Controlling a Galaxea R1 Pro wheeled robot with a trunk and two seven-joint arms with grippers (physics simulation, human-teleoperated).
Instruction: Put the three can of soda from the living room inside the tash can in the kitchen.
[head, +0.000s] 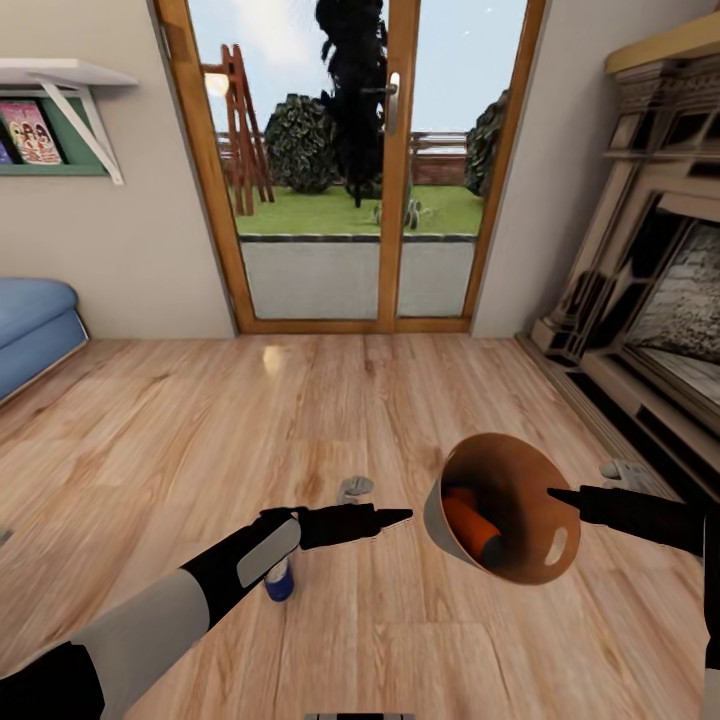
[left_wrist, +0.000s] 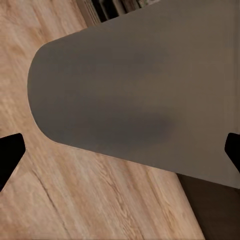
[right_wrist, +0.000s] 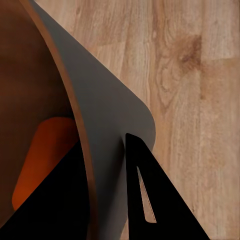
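Pale wood floor (head: 330, 400) runs back to wood-framed glass doors (head: 360, 170); a blue sofa (head: 30, 335) edges in beside them on my left and a dark fireplace (head: 650, 300) stands on my right.

Bin (head: 500, 520): held off the floor, tipped so its mouth faces me. My right gripper (head: 560, 497) clamps its rim, one finger (right_wrist: 150, 200) outside the grey wall and the other inside, as the right wrist view shows.

Orange can (head: 470, 525): lies inside the bin against the lower wall. A second orange shape sits just behind it, but I cannot tell whether that is another can.

Blue can (head: 279, 578): stands upright on the floor, well apart from the bin on my left, partly hidden under my left forearm.

Left gripper (head: 395, 518): points at the bin's outer wall, near but not touching. In the left wrist view its two dark fingertips (left_wrist: 10, 152) stand wide apart, nothing between them, with the bin's grey side just ahead.

Step in hand, as I judge it: collecting the cans into the carried bin, blue can outstanding. The next move calls for drawing my left gripper back and down over the blue can, closing on it upright, then lifting it over the rim while my right keeps the bin steady.
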